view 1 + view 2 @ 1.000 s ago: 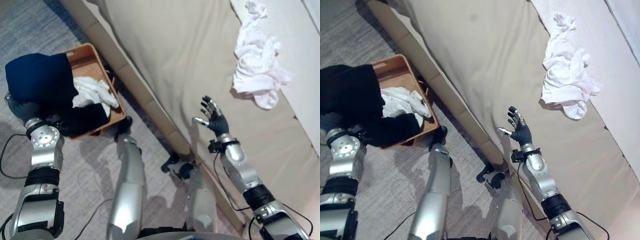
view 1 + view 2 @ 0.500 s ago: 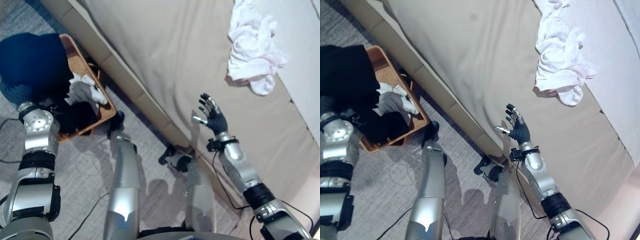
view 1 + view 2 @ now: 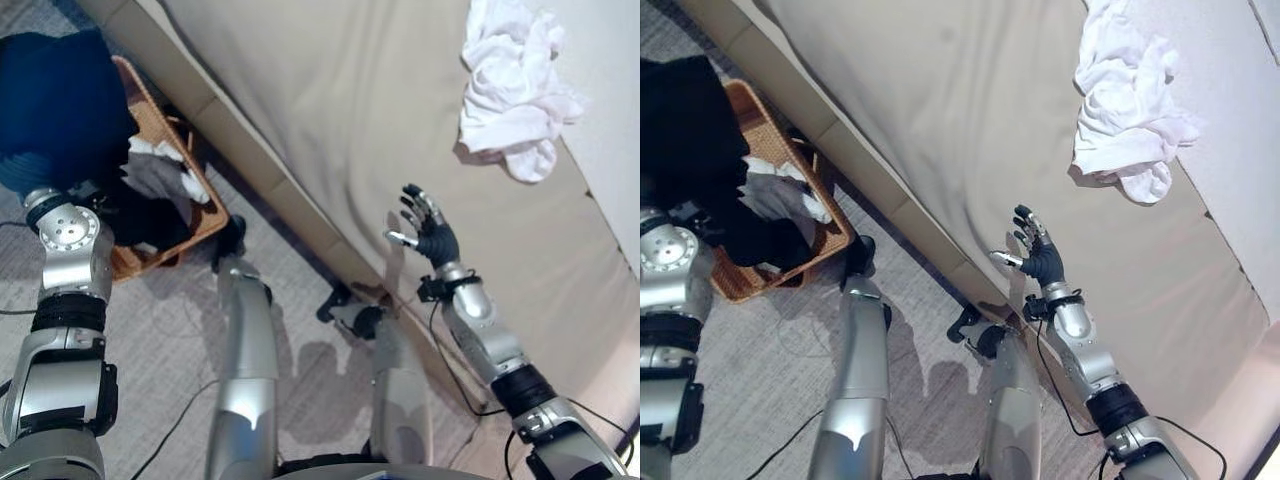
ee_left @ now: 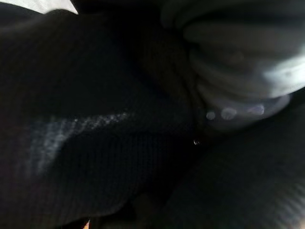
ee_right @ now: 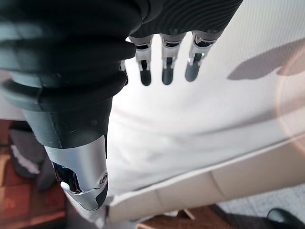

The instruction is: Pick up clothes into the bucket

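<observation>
Dark garment [image 3: 50, 105] now covers more of basket [image 3: 165, 130] at left w/ left hand's grip hidden, prob. under it; right hand [image 3: 428, 232] spread, empty, over bed [image 3: 330, 110], white clothes [image 3: 515, 90] far right.

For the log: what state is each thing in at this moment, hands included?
Dark garment: bunched over the basket's near side, covering the left hand.
Basket: on the floor beside the bed, holding pale clothes and dark cloth.
White garment: crumpled on the bed, untouched.
Right hand: open, raised above the bed, holding nothing.
Left hand: fingers hidden in the dark garment, state unclear.
</observation>
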`<state>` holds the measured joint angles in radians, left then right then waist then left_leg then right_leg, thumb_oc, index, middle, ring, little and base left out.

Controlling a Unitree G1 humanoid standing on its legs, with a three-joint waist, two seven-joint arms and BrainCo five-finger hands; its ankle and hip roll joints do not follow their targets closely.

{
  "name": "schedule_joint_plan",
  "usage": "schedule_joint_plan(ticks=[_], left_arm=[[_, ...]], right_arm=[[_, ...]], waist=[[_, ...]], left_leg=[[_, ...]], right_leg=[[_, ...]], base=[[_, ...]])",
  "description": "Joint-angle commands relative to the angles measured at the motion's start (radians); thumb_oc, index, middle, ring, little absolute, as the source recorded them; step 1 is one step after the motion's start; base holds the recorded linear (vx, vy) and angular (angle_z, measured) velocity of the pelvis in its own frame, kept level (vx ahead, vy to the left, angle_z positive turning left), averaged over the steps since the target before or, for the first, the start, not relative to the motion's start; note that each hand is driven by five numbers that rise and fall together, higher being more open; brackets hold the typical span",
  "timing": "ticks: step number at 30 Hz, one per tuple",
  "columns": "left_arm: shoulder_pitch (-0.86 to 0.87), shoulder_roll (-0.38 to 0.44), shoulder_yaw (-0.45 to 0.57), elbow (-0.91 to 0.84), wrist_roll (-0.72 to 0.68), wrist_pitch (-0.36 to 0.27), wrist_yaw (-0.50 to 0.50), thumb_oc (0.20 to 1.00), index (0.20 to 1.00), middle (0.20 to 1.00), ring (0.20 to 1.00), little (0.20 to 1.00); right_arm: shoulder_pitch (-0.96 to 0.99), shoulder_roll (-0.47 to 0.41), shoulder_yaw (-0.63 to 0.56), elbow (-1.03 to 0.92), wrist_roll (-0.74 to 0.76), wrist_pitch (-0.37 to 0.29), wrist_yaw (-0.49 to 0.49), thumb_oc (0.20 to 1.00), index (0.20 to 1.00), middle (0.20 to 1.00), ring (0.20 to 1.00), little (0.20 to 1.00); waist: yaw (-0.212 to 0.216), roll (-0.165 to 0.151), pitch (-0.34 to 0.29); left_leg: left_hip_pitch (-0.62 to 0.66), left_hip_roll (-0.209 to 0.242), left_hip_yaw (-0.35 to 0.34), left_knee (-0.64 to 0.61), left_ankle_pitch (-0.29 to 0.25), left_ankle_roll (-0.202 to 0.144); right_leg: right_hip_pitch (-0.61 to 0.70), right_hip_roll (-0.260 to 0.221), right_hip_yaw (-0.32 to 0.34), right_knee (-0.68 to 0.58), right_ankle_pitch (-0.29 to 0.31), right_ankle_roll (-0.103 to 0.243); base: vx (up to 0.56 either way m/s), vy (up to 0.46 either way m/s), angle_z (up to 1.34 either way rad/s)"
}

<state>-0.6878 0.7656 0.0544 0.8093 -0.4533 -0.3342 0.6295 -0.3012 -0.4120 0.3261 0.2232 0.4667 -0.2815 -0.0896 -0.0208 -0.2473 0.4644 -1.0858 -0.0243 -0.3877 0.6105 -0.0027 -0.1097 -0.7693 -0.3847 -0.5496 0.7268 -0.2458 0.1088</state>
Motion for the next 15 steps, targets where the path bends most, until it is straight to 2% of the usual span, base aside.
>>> schedule_joint_plan(ticks=[1, 9, 10, 11, 12, 15], left_arm=[[-0.036, 0.047, -0.024, 0.046, 0.054, -0.016, -0.012, 0.2, 0.2, 0.2, 0.2, 0.2], [-0.062, 0.014, -0.041, 0.201, -0.009, 0.052, -0.068, 0.2, 0.2, 0.2, 0.2, 0.2], [-0.073, 0.016, -0.047, 0.209, -0.023, 0.056, -0.081, 0.567, 0.567, 0.567, 0.567, 0.567], [-0.079, 0.02, -0.057, 0.202, -0.017, 0.06, -0.085, 0.805, 0.805, 0.805, 0.805, 0.805], [-0.083, 0.021, -0.069, 0.192, -0.013, 0.062, -0.093, 1.0, 1.0, 1.0, 1.0, 1.0], [-0.066, 0.021, -0.072, 0.156, -0.003, 0.055, -0.105, 1.0, 1.0, 1.0, 1.0, 1.0]], right_arm=[[0.036, -0.011, -0.034, -0.062, 0.047, -0.076, 0.006, 1.0, 1.0, 1.0, 1.0, 1.0], [0.022, -0.023, -0.028, -0.074, 0.039, -0.078, -0.002, 1.0, 1.0, 1.0, 1.0, 1.0], [0.021, -0.026, -0.027, -0.075, 0.04, -0.076, -0.001, 1.0, 1.0, 1.0, 1.0, 1.0], [0.021, -0.029, -0.027, -0.075, 0.038, -0.074, -0.003, 1.0, 1.0, 1.0, 1.0, 1.0], [0.021, -0.031, -0.03, -0.077, 0.037, -0.072, -0.004, 1.0, 1.0, 1.0, 1.0, 1.0], [0.027, -0.034, -0.049, -0.079, 0.031, -0.068, -0.005, 1.0, 1.0, 1.0, 1.0, 1.0]], waist=[[0.03, -0.032, -0.024], [0.022, -0.03, -0.023], [0.02, -0.027, -0.025], [0.019, -0.026, -0.026], [0.017, -0.024, -0.029], [0.017, -0.015, -0.038]], left_leg=[[0.021, 0.034, 0.043, 0.034, -0.063, 0.036], [0.006, 0.032, 0.042, 0.042, -0.063, 0.041], [0.003, 0.032, 0.043, 0.043, -0.062, 0.041], [0.0, 0.032, 0.045, 0.045, -0.062, 0.04], [-0.003, 0.032, 0.045, 0.046, -0.062, 0.041], [-0.005, 0.03, 0.046, 0.041, -0.06, 0.041]], right_leg=[[0.012, -0.002, 0.063, 0.033, 0.042, 0.076], [0.0, -0.002, 0.065, 0.034, 0.048, 0.077], [-0.003, -0.003, 0.066, 0.035, 0.048, 0.076], [-0.004, -0.003, 0.065, 0.035, 0.049, 0.076], [-0.006, -0.004, 0.064, 0.035, 0.049, 0.076], [-0.004, -0.004, 0.061, 0.03, 0.051, 0.076]], base=[[0.0, 0.0, 0.0], [0.0, 0.0, 0.0], [0.0, 0.0, 0.0], [0.0, 0.0, 0.0], [0.0, 0.0, 0.0], [0.0, 0.0, 0.0]])
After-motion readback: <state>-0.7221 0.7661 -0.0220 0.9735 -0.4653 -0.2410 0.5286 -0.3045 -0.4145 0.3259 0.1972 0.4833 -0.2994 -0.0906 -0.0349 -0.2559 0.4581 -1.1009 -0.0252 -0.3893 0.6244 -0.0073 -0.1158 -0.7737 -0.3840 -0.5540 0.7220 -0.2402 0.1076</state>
